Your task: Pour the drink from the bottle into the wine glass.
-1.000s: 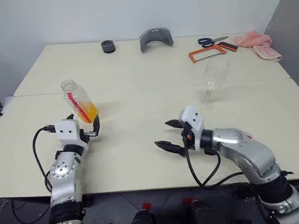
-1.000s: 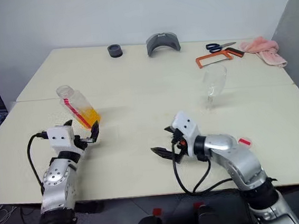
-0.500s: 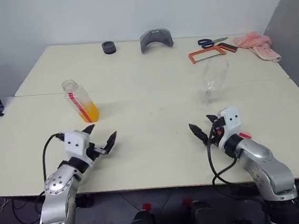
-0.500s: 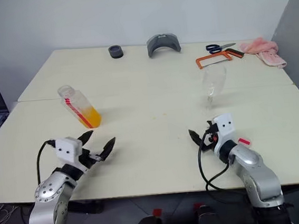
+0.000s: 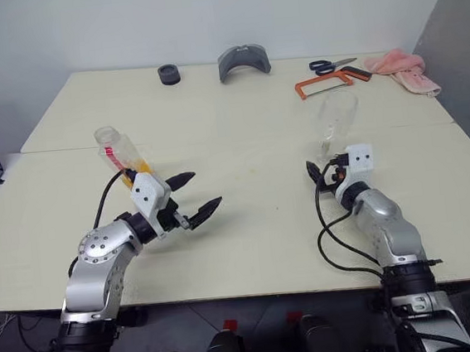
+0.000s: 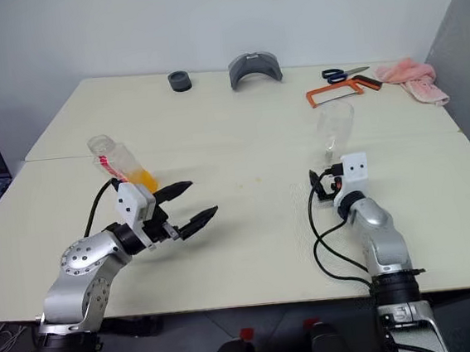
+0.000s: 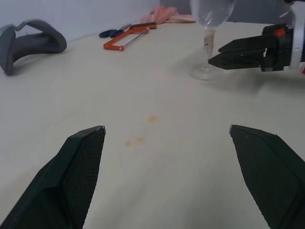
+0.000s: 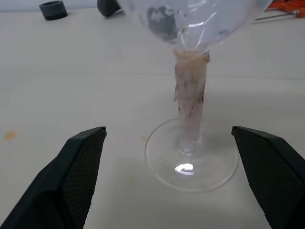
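Both end effectors, left (image 5: 200,193) and right (image 8: 169,179), wide open, empty | wine glass (image 8: 190,95) rim cut off | bottle (image 5: 122,157) base hidden

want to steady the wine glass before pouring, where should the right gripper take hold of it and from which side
Take the wine glass by its stem, coming in level from the robot's side. It stands upright on the table, and the stem is the narrow part between the wide bowl and the round foot. The right gripper is open with the stem centred ahead of its fingers, so a straight push forward should probably do.
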